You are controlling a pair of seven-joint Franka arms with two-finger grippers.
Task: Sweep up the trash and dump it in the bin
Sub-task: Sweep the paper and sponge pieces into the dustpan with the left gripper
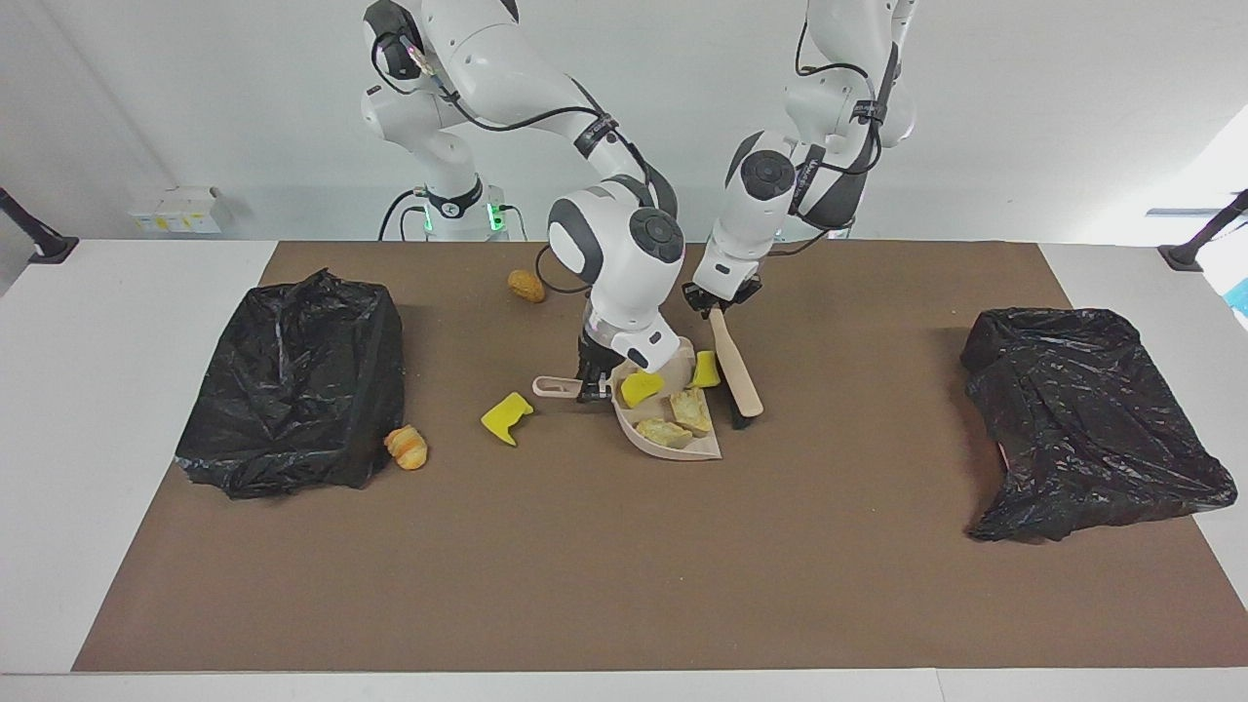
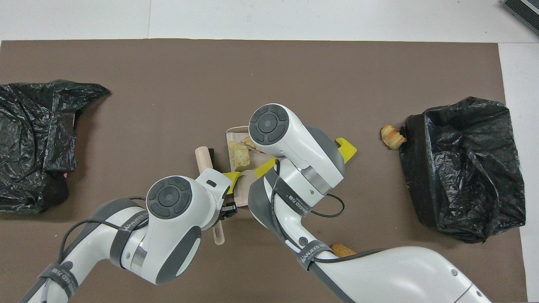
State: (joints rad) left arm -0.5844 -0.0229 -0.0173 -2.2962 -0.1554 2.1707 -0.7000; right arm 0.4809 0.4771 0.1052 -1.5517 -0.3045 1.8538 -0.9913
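The beige dustpan (image 1: 671, 429) lies flat on the brown mat (image 1: 624, 565) at the middle of the bench (image 1: 97, 390), and everything here is placed from it. The right gripper (image 1: 592, 382) is clamped on the dustpan's handle, at the side toward the right arm's end of the bench. The left gripper (image 1: 720, 304) is closed on the handle of a small beige brush (image 1: 738, 375), which slants down to the mat just beside the dustpan, on its side toward the left arm's end. Of the trash, two tan bread-like lumps (image 1: 680, 419) and a yellow sponge chunk (image 1: 641, 388) lie in the dustpan, with a second yellow chunk (image 1: 705, 370) at its rim beside the brush. Another yellow sponge piece (image 1: 507, 417) lies on the mat near the handle. A croissant-like lump (image 1: 408, 448) rests against the black-bagged bin (image 1: 292, 385) at the right arm's end, well apart from the dustpan. A golden lump (image 1: 526, 286) lies nearer to the robots. A second black-bagged bin (image 1: 1087, 424) sits at the left arm's end.
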